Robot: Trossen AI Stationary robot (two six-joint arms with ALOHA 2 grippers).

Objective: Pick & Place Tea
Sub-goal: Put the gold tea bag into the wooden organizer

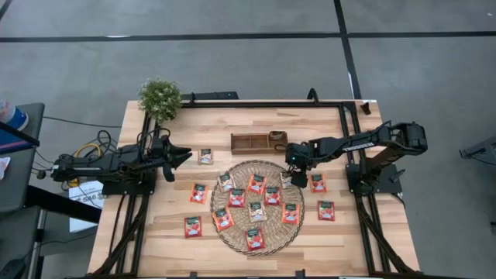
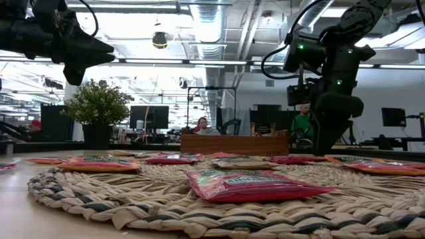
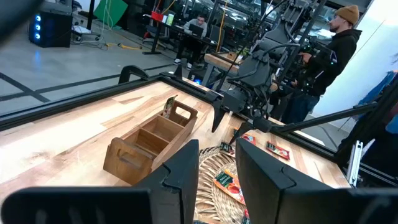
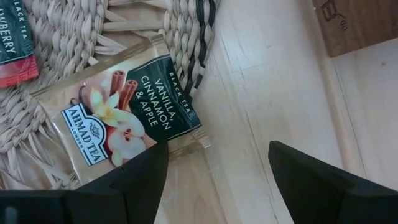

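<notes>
Tea sachets [image 1: 256,184] lie spread over the round woven mat [image 1: 232,232] in the middle of the bench [image 1: 372,240], most of them red-orange and a few pale beige. Several more rest on the bare wood around the mat: one near the left arm, two left of the mat, and two to its right. One sachet stands upright in the end compartment of the wooden tray [image 1: 249,142], the end nearest the right arm; the tray sits just behind the mat.

The right tool [image 1: 292,174] is low over the mat's far right edge, its fingers spread wide and holding nothing. In its wrist view the fingers straddle a corner of a beige sachet [image 4: 121,121] printed vanilla, cinnamon and apple, which lies half on the mat and half over the wood.

The left tool [image 1: 186,157] hovers above the bench's left side, pointing toward the tray, its fingers [image 3: 186,168] part-way apart and empty.

A potted plant [image 1: 160,98] stands at the far left corner.
</notes>
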